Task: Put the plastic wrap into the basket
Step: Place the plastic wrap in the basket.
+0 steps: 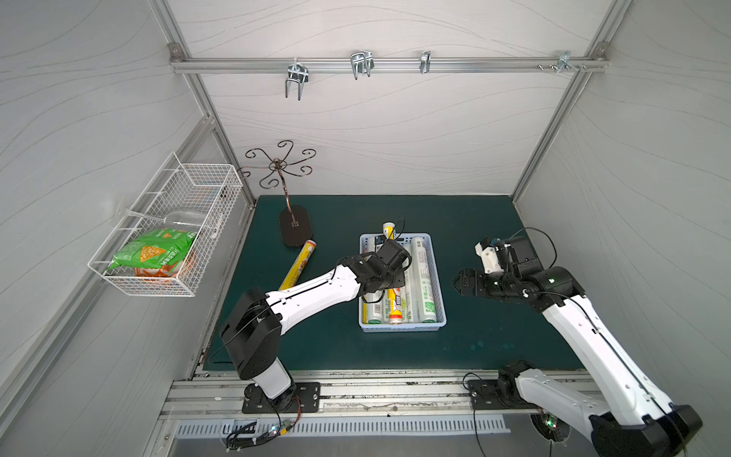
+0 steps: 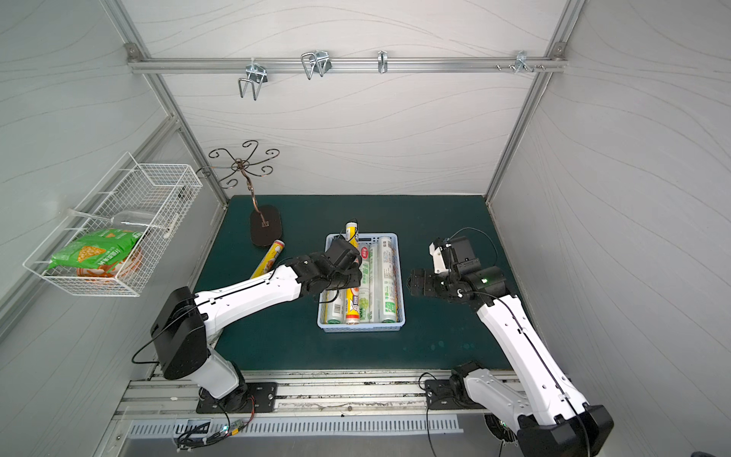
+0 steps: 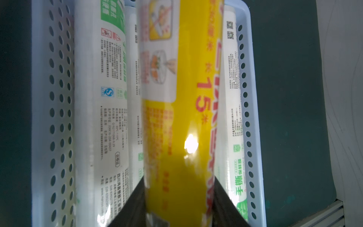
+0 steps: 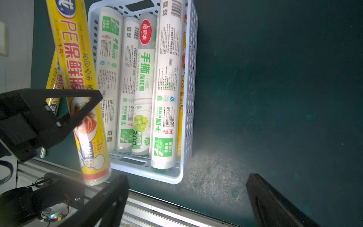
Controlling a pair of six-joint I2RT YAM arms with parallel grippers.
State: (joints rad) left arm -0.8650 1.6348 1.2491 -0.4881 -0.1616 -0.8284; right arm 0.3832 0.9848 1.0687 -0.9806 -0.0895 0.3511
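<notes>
My left gripper [image 3: 177, 182] is clamped on one yellow held roll [image 1: 395, 305], tilted above the basket [image 1: 402, 327]. My right gripper [image 1: 455, 283] hangs beside it, jaws apart and empty.

Risk: dropped onto the stacked rolls, it may roll off or overhang the rim.

Count: one held, one stray roll [image 1: 300, 263] on the mat [image 1: 494, 336], seven visible in the basket (five white, two yellow).

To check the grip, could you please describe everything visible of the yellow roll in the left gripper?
The yellow roll is a long, slim cylinder in glossy yellow wrap with red print, food pictures and a cartoon face near one end. The left gripper is shut on it around mid-length. It hangs lengthwise over the basket, above the white rolls; contact unclear.
</notes>
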